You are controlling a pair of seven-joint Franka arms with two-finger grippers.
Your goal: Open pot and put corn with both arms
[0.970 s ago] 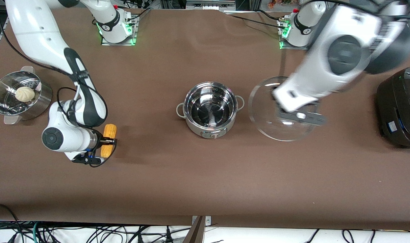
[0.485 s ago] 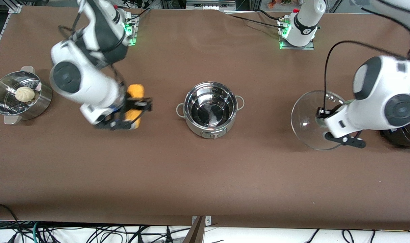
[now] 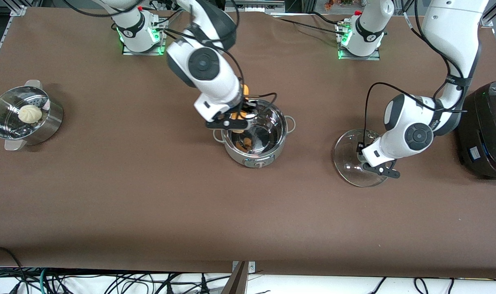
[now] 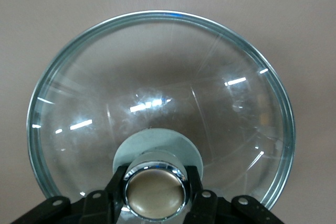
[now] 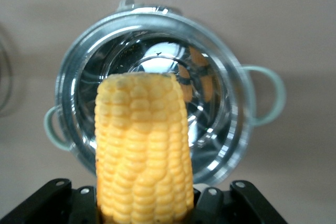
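Note:
The steel pot (image 3: 272, 153) stands open at the middle of the table. My right gripper (image 3: 236, 119) is shut on the yellow corn (image 3: 239, 122) and holds it over the pot's mouth. In the right wrist view the corn (image 5: 142, 150) hangs between the right gripper's (image 5: 144, 203) jaws, above the pot (image 5: 231, 129). My left gripper (image 3: 372, 161) is shut on the knob of the glass lid (image 3: 348, 157). It holds the lid low over the table, between the pot and the black cooker. The left wrist view shows the lid (image 4: 157, 77) with the left gripper (image 4: 155, 190) clamped on its knob.
A steel steamer bowl (image 3: 52, 122) with a white bun (image 3: 30, 113) stands at the right arm's end of the table. A large black cooker (image 3: 485, 130) stands at the left arm's end, close to the lid.
My right arm lifted the corn from the table near the steamer bowl and carried it over the pot. My left arm carried the lid away from the pot and lowered it.

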